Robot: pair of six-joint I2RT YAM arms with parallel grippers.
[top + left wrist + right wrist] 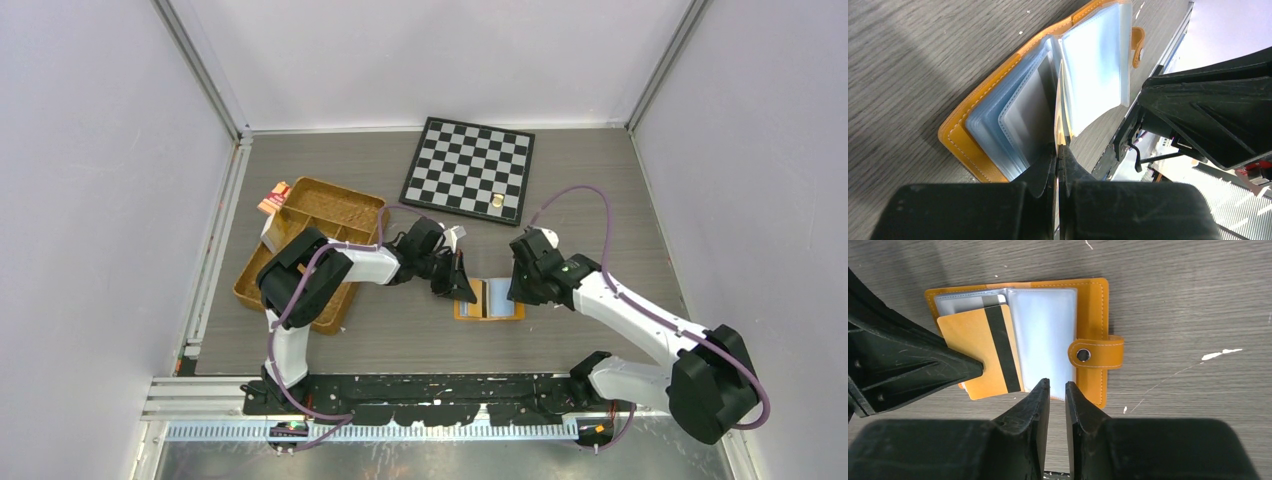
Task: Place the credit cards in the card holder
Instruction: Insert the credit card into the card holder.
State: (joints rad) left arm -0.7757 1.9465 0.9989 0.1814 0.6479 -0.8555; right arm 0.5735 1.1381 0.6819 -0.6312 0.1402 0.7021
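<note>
Left gripper [1057,152], clenched on a dark-striped credit card [979,347], angles it into the open card holder [1092,300] opposite its snap [1083,355], while right gripper [1054,390] sits nearly closed at the holder's near edge, hovering above a clear sleeve [1043,335].

L tool [462,288] w/ card [978,352], R tool [515,292] flank card holder [489,313]; near-side table [400,340] free.

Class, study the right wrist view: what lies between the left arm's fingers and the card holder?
A dark-striped card, gripped by the left fingers and overlapping the card holder; the right wrist view shows it.
</note>
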